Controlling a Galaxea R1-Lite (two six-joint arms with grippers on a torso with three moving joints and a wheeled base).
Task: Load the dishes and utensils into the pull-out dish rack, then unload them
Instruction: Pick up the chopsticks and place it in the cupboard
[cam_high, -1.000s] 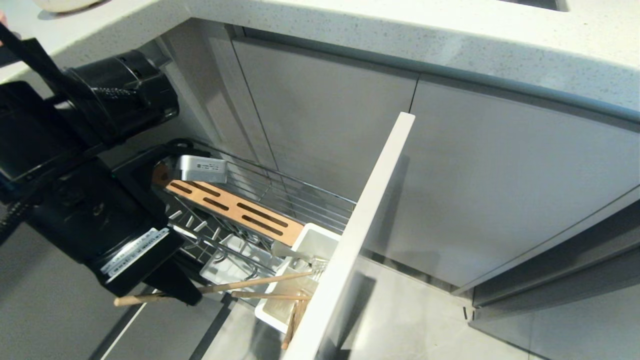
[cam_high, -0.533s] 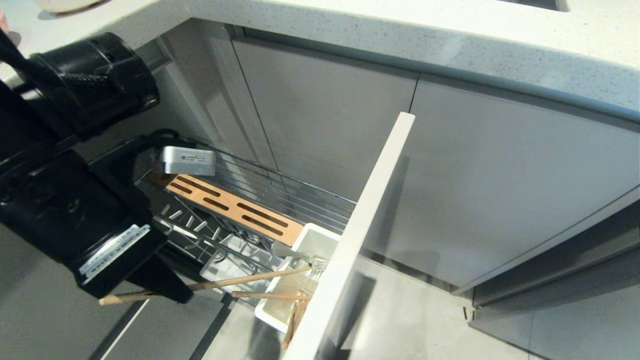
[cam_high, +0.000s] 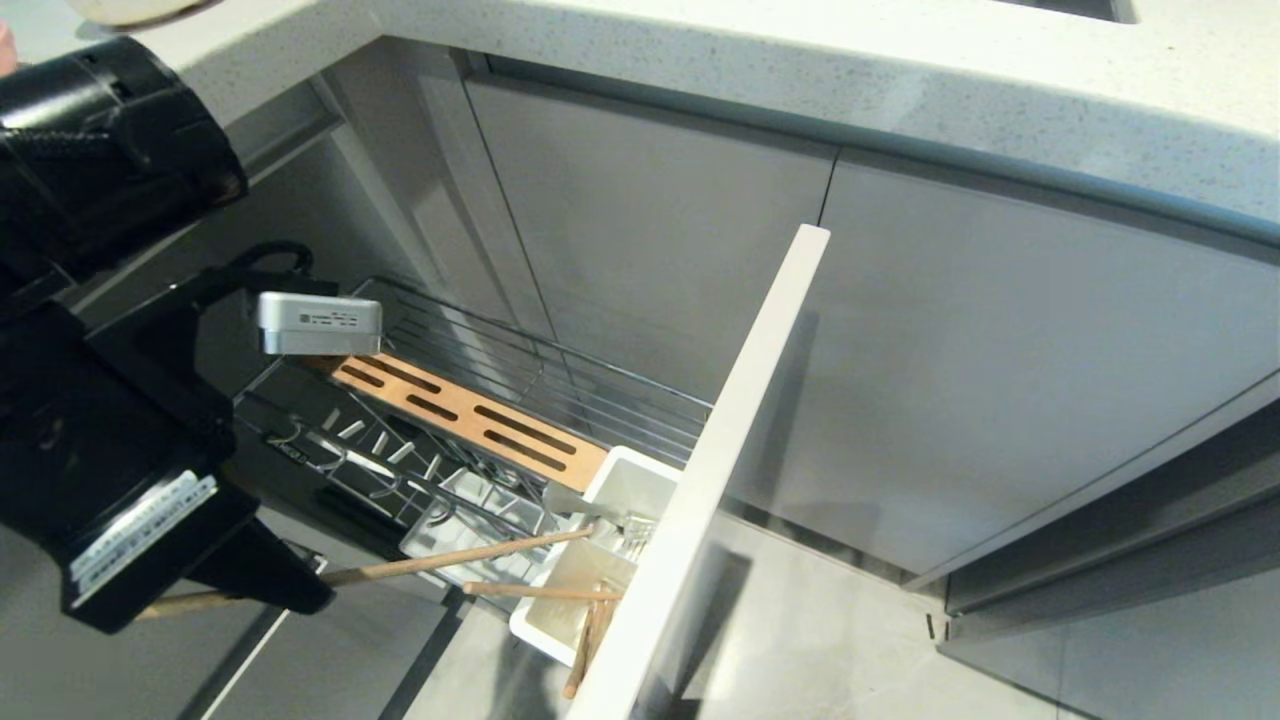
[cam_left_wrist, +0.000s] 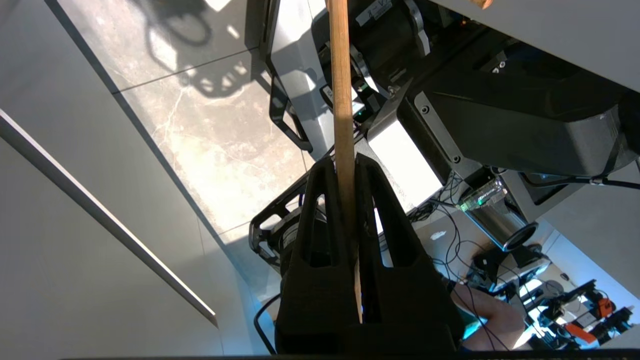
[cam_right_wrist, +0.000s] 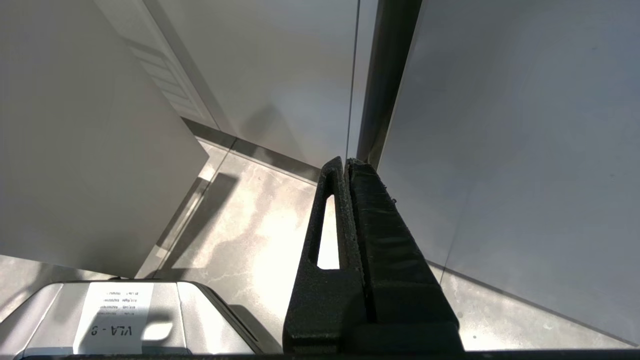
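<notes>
grey cabinet fronts (cam_high: 650, 230), left gripper (cam_left_wrist: 348, 165) fingers clamped on one chopstick (cam_left_wrist: 341, 90), stick running between them

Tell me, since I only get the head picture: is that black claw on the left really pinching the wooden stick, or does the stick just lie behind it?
Observer: It is pinching it. The left wrist view shows the left gripper shut on one chopstick, squeezed between both fingers.
Operator: And the other arm? I see none.
Observer: The right gripper is shut on nothing. It points at the floor beside grey cabinet panels.
Operator: Is anyone nearby?
Observer: Yes, a person's forearm shows beyond the left gripper, low down among cables.
</notes>
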